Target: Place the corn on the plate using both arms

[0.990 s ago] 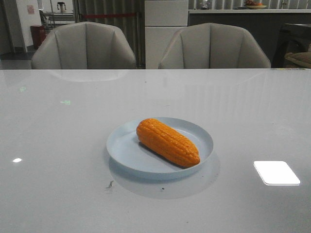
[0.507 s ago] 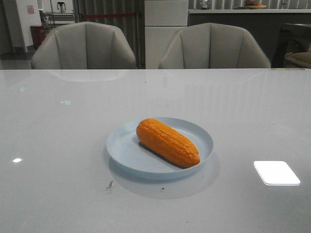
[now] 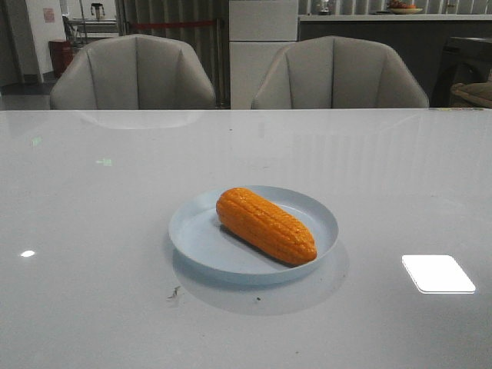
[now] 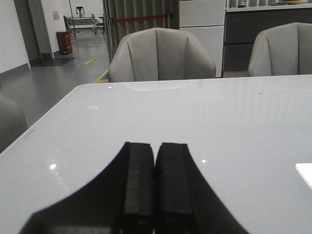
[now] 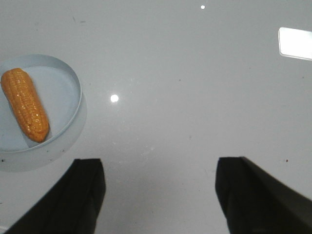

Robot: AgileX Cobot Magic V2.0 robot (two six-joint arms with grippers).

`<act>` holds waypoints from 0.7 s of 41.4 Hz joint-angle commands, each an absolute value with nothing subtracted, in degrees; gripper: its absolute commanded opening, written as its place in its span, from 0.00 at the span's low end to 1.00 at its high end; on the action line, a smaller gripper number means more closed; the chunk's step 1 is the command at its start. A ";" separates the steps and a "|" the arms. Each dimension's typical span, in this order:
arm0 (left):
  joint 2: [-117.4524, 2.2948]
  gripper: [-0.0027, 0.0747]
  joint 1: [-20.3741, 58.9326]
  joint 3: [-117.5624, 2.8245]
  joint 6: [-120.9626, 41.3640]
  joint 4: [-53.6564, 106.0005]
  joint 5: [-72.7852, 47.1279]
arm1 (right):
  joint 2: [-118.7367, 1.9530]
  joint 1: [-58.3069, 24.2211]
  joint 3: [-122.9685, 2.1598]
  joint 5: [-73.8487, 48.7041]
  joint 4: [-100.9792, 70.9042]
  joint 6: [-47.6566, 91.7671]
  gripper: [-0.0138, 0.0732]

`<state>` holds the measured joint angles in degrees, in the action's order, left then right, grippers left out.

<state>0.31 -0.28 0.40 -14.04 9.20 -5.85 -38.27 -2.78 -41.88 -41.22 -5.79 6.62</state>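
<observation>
Squarely on the plate [image 3: 254, 234] lies the corn [image 3: 265, 225], an orange cob with bumpy kernel rows and a plastic sheen, blunt at its far-left end and tapered toward the near right; it rests diagonally across the shallow, smooth, pale blue dish, whose low raised rim rings it on all sides. No fingers touch it; in the right wrist view the corn [image 5: 24, 104] and plate [image 5: 70, 92] sit well apart from the right gripper [image 5: 161, 195], whose dark fingers [image 5: 85, 192] are spread wide over bare surface; the left gripper [image 4: 156, 185] has its black fingers [image 4: 139, 185] pressed together with nothing between them (neither corn nor plate appears in that view). The tabletop [image 3: 92, 231] is glossy pale grey, carrying light reflections; beyond its far edge stand two grey padded chairs [image 3: 134, 73], with cabinets behind.
</observation>
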 commanded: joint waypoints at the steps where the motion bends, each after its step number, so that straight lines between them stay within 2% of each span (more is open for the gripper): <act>1: 1.22 0.15 -0.47 2.49 -13.61 9.85 -1.50 | -33.51 -2.65 -43.57 -37.40 -5.89 6.69 0.75; 10: 1.22 0.15 -0.47 2.49 -13.61 9.85 -1.50 | -21.50 -2.65 -41.49 -34.26 -5.89 6.69 0.45; 18: 1.22 0.15 -0.47 2.49 -13.61 9.85 -1.50 | -10.85 -2.65 -32.70 -23.98 -5.89 6.69 0.21; 29: 1.22 0.15 -0.47 2.49 -13.61 9.85 -1.50 | -3.85 -2.65 -17.16 -1.47 -5.89 6.69 0.22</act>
<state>0.31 -0.28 0.40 -14.04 9.20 -5.85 -4.04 -2.78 -19.50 -13.72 -5.79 6.62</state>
